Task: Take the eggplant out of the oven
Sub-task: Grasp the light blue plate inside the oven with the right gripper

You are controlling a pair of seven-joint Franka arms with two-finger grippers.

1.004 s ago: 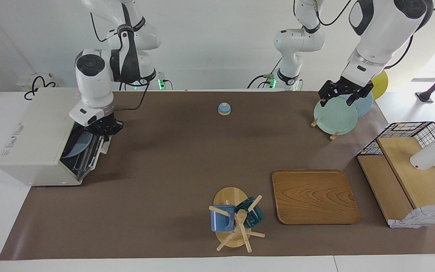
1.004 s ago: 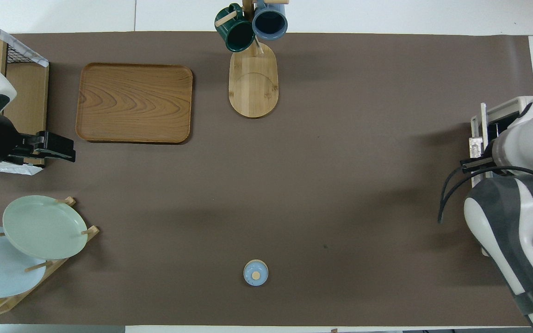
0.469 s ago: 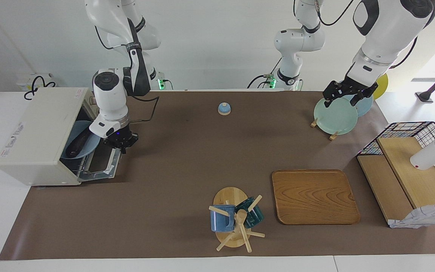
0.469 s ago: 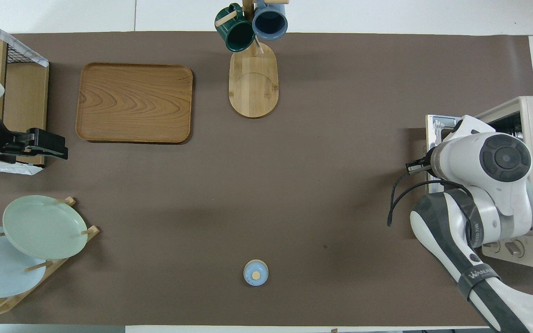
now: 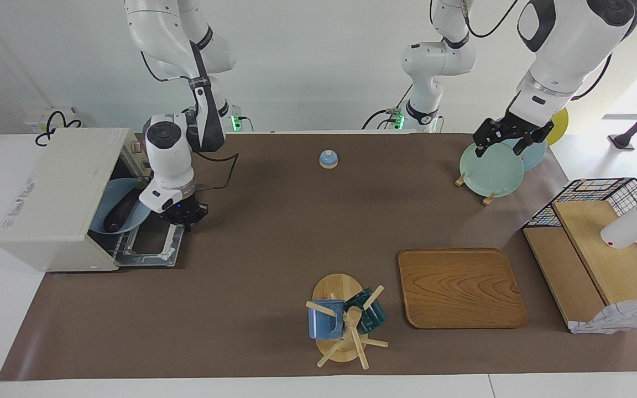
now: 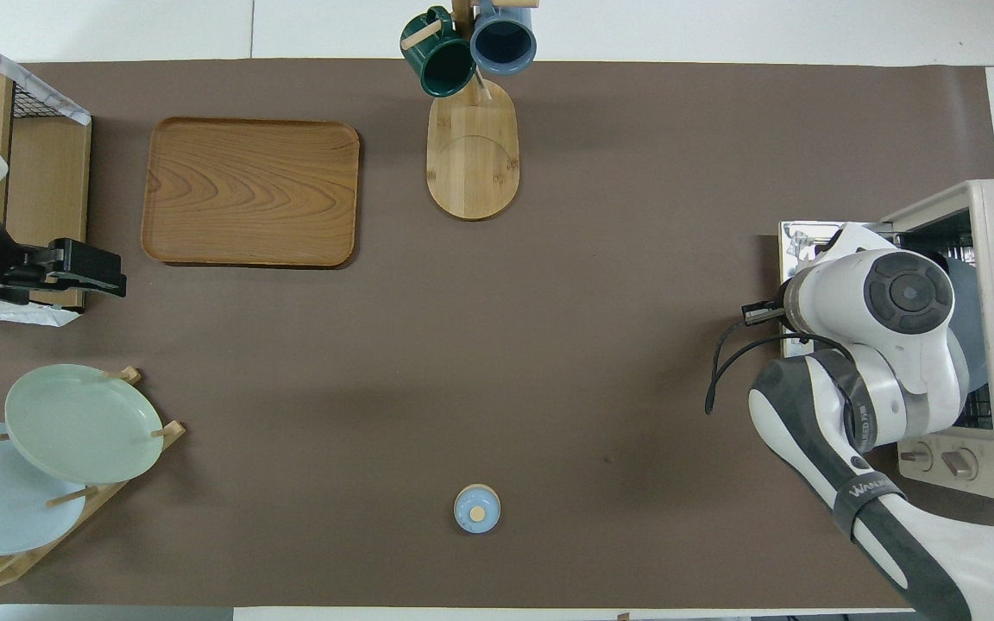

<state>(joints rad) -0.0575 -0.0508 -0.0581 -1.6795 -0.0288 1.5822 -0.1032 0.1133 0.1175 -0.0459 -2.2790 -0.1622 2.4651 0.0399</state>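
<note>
Oven point(image 5: 56, 196): cream box at the right arm's end of the counter point(image 5: 274, 232), its door point(image 5: 150, 246) dropped flat onto the brown mat.
Eggplant point(image 5: 119, 210): dark and slim, lying on a pale blue plate point(image 5: 109, 205) inside the oven, on the rack; nothing touches it.
Right gripper point(image 5: 186, 216): low over the door edge farthest from the oven, just outside the oven mouth; jaws clenched, with nothing between them. In the overhead view the arm's wrist covers it.
Left gripper point(image 5: 509, 139): waits in the air over the plate rack point(image 5: 473, 188) at the left arm's end; jaws spread wide, holding nothing.
Plate rack: a green plate point(image 5: 490, 168) leans in front, a blue one point(image 5: 534, 152) and a yellow one point(image 5: 557, 122) stand nearer the robots.
Bell point(image 5: 328, 158): small and blue, mid-counter near the robots.
Tray point(image 5: 460, 287): wooden, bare, farther out from the plate rack.
Mug tree point(image 5: 346, 326): beside the tray, a blue mug point(image 5: 324, 320) and a dark green mug point(image 5: 368, 312) hanging on it.
</note>
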